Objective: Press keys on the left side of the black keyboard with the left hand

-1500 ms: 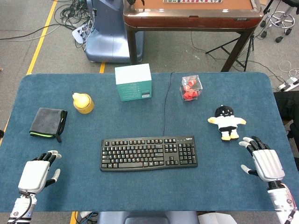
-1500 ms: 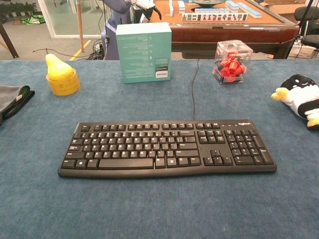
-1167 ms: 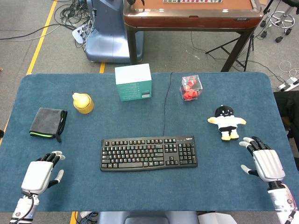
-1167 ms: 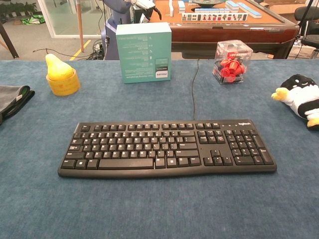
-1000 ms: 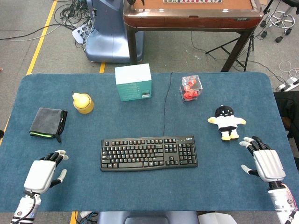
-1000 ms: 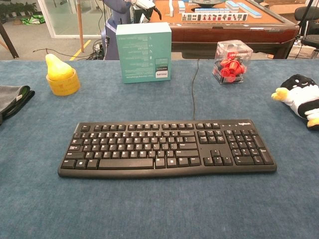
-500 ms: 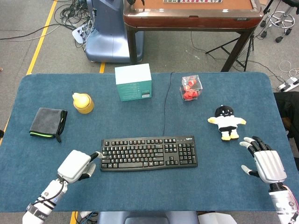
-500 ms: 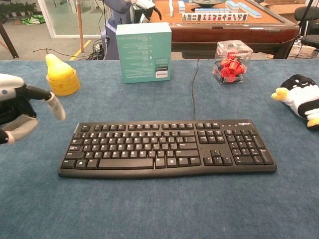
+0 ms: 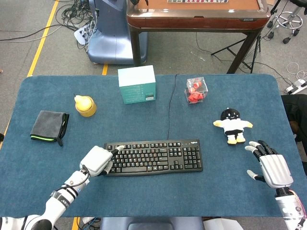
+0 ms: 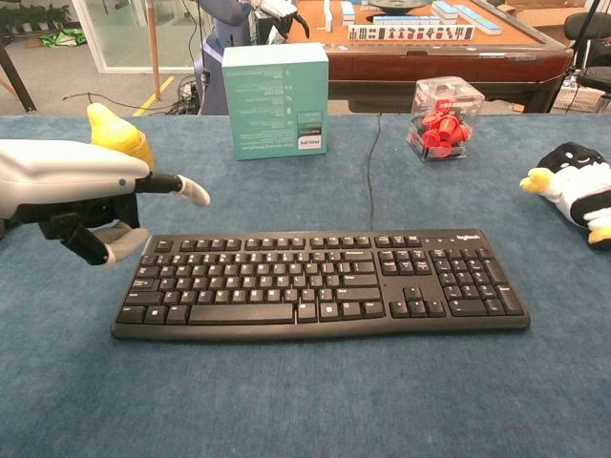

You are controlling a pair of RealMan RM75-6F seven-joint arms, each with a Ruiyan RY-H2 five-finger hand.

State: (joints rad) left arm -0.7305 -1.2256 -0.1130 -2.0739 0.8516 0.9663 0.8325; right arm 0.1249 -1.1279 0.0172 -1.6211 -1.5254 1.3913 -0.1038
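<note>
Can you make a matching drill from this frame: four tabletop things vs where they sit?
Things:
1. left hand
2. right hand
3. grey cloth
4. penguin plush

Places:
A. far left of the table, in front of the yellow pear
B. over the left end of the black keyboard, one finger stretched out
C. right of the keyboard, in front of the red-filled clear box
D. near right corner of the table, fingers spread

Pairs: 1-B, 2-D, 3-A, 4-C

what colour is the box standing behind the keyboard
The box is teal, or mint green, with a white top and a small white label. It shows best in the chest view.
</note>
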